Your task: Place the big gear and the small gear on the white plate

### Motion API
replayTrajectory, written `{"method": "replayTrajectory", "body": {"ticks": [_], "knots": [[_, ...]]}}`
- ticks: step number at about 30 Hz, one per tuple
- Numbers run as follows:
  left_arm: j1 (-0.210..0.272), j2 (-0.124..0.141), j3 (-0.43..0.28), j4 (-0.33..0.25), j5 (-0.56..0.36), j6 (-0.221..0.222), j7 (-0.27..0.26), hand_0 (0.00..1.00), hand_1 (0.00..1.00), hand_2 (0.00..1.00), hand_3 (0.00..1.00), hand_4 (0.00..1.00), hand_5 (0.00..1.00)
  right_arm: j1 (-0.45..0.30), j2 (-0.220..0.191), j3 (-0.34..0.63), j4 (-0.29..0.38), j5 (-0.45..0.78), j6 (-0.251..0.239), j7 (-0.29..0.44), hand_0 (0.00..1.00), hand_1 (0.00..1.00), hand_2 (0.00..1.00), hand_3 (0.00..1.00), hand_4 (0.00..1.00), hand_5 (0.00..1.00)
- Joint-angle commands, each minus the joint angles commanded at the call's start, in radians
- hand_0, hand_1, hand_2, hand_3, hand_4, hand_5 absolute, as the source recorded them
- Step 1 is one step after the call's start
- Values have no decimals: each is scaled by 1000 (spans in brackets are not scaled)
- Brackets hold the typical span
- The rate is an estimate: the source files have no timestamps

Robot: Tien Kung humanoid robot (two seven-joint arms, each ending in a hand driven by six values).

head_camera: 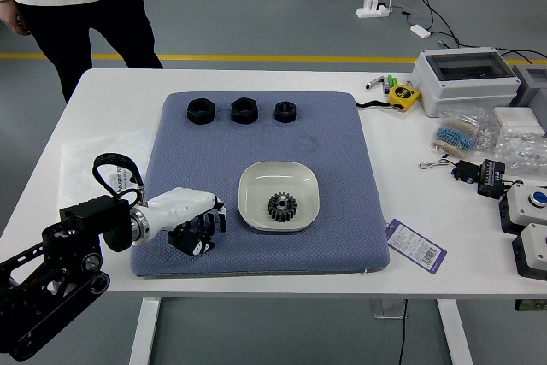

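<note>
Head view: one gear (pixel 282 206) sits on the white plate (pixel 255 179). Left robot hand (pixel 188 209) low over the blue mat (pixel 342 237), left of the plate; fingers (pixel 221 219) curled in around a dark piece (pixel 203 225), mostly hidden, judged to be the other gear. Which is big, cannot tell. Step in hand, judged: securing the second gear. Next: confirm grip, lift clear of the rim, carry right, release beside the first. Person (pixel 77 6) stands at the counter's (pixel 111 117) far side, one hand (pixel 14 19) hanging down.
</note>
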Motion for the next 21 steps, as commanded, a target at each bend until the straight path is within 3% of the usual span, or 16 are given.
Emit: {"method": "replayTrajectory", "body": {"ticks": [9,10,21], "knots": [[-1,5,-7,-18,-1,-58,24,324,437,497,544,686,8,0,0,-1,0,2,0,1,650,655,730,578,839,678],[-1,6,-8,-19,-2,-65,26,342,484,534,567,749,31,0,0,-1,0,2,0,1,651,655,730,578,839,678],[-7,7,-13,-24,-19,-121,47,360,506,560,585,724,31,0,0,-1,-1,2,-1,1,651,655,731,578,839,678]]}}
